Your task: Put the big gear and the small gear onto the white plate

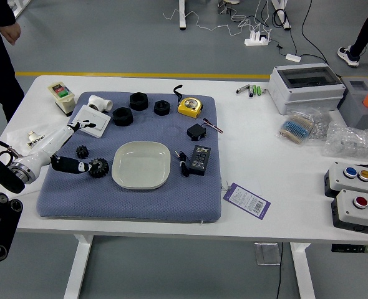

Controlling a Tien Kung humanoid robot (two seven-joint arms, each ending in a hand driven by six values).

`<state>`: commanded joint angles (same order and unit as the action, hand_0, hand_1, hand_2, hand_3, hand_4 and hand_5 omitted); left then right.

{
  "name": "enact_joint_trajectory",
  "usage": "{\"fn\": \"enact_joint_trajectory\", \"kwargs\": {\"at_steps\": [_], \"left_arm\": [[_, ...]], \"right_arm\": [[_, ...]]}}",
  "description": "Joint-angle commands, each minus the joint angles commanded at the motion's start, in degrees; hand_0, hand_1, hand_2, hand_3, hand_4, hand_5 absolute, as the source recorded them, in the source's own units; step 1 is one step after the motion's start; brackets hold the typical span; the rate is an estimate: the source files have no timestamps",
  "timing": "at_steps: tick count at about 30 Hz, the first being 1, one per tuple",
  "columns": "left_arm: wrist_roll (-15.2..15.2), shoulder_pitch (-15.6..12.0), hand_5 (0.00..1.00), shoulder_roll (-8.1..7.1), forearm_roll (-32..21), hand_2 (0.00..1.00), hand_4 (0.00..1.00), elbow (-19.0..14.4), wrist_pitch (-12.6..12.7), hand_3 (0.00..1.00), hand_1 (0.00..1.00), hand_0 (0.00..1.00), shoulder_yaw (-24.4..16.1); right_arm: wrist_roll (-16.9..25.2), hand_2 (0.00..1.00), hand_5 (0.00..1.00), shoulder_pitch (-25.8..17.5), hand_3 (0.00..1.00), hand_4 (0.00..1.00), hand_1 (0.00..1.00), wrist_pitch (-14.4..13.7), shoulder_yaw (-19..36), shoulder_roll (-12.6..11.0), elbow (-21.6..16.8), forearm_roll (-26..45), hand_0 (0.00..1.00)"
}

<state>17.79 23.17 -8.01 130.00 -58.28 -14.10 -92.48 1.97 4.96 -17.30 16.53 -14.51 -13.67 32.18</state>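
Observation:
My left hand (pixel 85 146) reaches in from the left over the blue mat (pixel 128 208), its fingers spread wide and holding nothing. One black fingertip is at the left edge of the big black gear (pixel 100 168); whether they touch is unclear. Between the spread fingers lies the small black gear (pixel 82 151), up and left of the big one. A rounded square white plate (pixel 141 165) rests on the mat, just right of the big gear, with nothing on it. The right hand is out of view.
Black rings (pixel 123 116), a tape measure (pixel 190 106), a black box (pixel 199 160) and a white square piece (pixel 92 121) lie on the mat. Button boxes (pixel 358 208) stand at right. A person's hand (pixel 10 33) hangs beyond the table at upper left.

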Motion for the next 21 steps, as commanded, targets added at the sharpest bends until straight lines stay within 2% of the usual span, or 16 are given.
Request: {"fn": "enact_joint_trajectory", "kwargs": {"at_steps": [5,10,13,15,16,21], "left_arm": [[-0.25,1.96,0.015,-0.91,0.00,0.970,0.939,1.16,-0.89,0.869,0.933,0.849,2.19],[-1.59,4.15,0.002,-1.88,0.00,0.962,0.924,2.52,-3.07,0.868,0.923,0.852,4.05],[-1.46,5.06,0.002,-2.27,0.00,0.962,0.924,3.48,-1.37,0.868,0.923,0.852,5.00],[-1.81,5.69,0.002,-2.45,0.00,0.962,0.924,4.43,1.18,0.868,0.923,0.852,5.83],[-1.92,5.81,0.002,-2.48,0.00,0.847,0.751,4.63,1.93,0.812,0.801,0.733,6.00],[-3.03,6.33,0.002,-2.70,0.00,0.847,0.751,6.36,3.62,0.812,0.801,0.733,6.71]], "right_arm": [[-0.01,0.736,0.679,0.03,0.559,0.784,0.688,0.02,-0.04,0.01,-0.01,0.05,0.668],[-0.02,0.736,0.679,0.12,0.560,0.784,0.687,0.05,0.04,-0.02,-0.02,0.02,0.668],[-0.03,0.736,0.679,0.14,0.560,0.784,0.687,0.06,0.04,-0.04,-0.02,-0.01,0.668],[-0.02,0.736,0.679,0.14,0.560,0.784,0.687,0.04,0.07,-0.06,-0.02,0.03,0.668],[-0.02,0.736,0.677,0.14,0.560,0.784,0.686,0.04,0.07,-0.06,-0.02,0.04,0.668],[-0.02,0.736,0.677,0.14,0.560,0.784,0.686,0.02,0.04,-0.06,-0.02,0.09,0.668]]}}
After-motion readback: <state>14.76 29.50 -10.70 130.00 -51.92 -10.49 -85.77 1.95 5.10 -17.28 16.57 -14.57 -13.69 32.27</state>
